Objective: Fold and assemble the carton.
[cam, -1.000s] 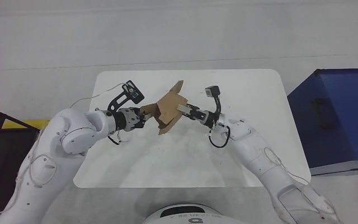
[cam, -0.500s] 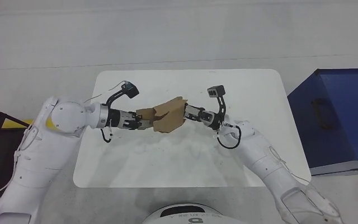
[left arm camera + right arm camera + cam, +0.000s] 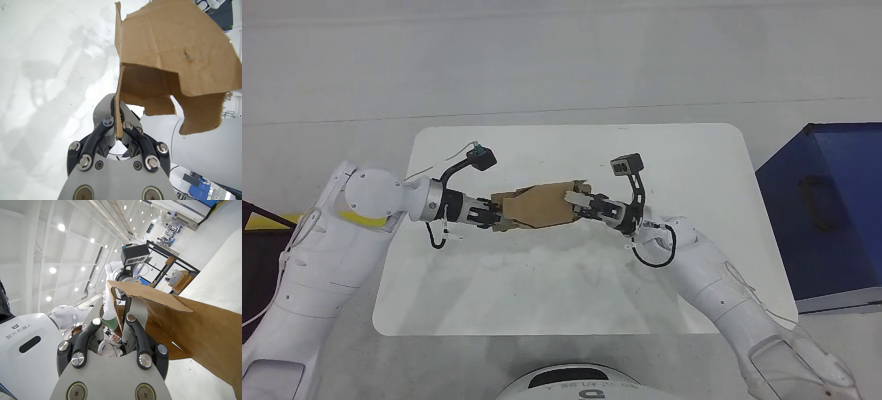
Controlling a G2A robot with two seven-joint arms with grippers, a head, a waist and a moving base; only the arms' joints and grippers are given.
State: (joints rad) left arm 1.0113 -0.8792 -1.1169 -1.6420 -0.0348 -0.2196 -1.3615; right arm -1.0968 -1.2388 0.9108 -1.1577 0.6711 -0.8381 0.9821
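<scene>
now the carton [image 3: 540, 205] hangs half-opened above the table [image 3: 692, 260] middle. my left gripper [image 3: 117, 121] pinches its flap edge tight; my right gripper [image 3: 115, 313] straddles the opposite wall, fingers parted. next, i judge: square it up, then fold the flaps.

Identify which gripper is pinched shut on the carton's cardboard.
The left gripper: it squeezes a carton edge tight, whereas the right gripper straddles a wall, visibly open.

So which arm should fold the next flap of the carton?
Probably the right. The left pincer is shut on one end of the carton, anchoring it; the right pincer is open astride the other end's wall, so free to move.
</scene>
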